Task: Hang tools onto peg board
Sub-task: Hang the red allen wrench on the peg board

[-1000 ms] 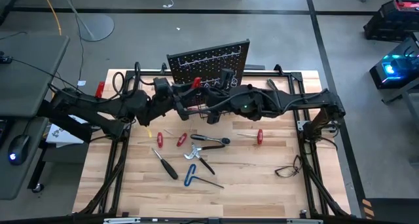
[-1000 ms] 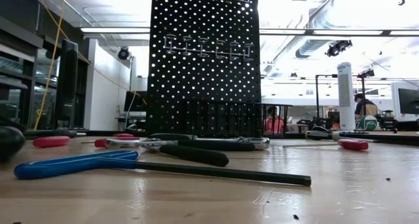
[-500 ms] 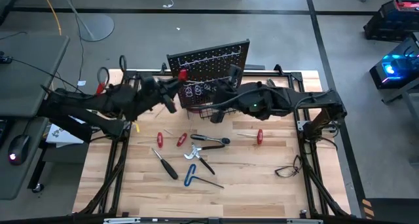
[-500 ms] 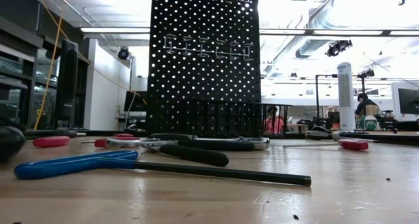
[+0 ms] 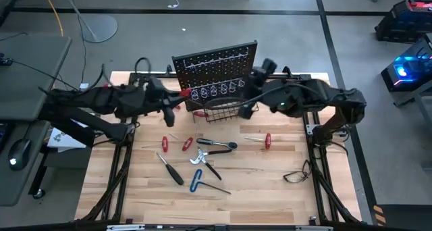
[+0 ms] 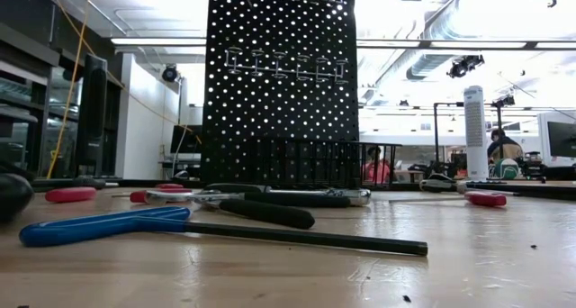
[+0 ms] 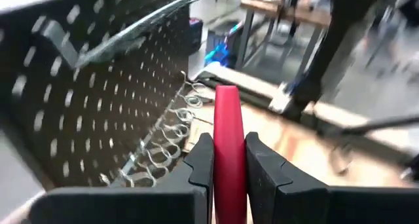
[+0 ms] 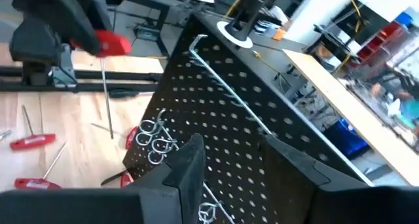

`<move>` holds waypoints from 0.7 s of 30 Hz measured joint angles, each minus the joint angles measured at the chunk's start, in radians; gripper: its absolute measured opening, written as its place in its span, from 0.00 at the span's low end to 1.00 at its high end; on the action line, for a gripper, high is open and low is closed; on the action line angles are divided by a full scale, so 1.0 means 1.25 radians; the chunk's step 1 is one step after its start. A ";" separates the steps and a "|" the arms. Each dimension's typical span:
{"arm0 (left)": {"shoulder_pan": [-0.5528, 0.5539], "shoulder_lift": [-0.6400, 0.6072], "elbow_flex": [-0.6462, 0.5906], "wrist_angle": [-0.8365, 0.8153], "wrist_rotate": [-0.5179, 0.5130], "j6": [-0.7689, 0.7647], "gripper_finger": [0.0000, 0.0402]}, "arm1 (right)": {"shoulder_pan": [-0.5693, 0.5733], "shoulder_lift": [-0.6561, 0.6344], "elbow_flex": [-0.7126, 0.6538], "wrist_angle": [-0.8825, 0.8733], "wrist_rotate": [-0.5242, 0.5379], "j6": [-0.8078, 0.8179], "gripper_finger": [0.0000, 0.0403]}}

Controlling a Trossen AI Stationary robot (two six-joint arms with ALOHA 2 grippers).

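Claw (image 7: pixel 229 168) round smooth, perhaps plastic, red handle (image 7: pixel 228 145)

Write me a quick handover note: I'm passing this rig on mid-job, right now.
Left tool: shut on a red-handled screwdriver, held up in front of the peg board, near its row of metal rings.
Right tool: open, holding nothing, at the board's right side.
On the table: five red-handled tools, pliers, wrench, black-handled screwdriver, blue hex key.
Done: no tool can be seen hanging on the board.
Left: hang the held screwdriver, then the rest.
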 joint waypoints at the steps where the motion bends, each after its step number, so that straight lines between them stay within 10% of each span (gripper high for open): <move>1: 0.007 0.026 0.034 -0.031 0.001 0.033 0.10 | 0.000 -0.007 -0.003 -0.004 0.001 0.012 0.35; 10: 0.048 0.210 0.273 -0.326 -0.028 0.226 0.10 | 0.006 -0.024 -0.005 -0.023 0.001 0.070 0.35; 21: 0.067 0.269 0.301 -0.371 -0.047 0.299 0.10 | 0.008 -0.022 -0.006 -0.042 0.001 0.077 0.35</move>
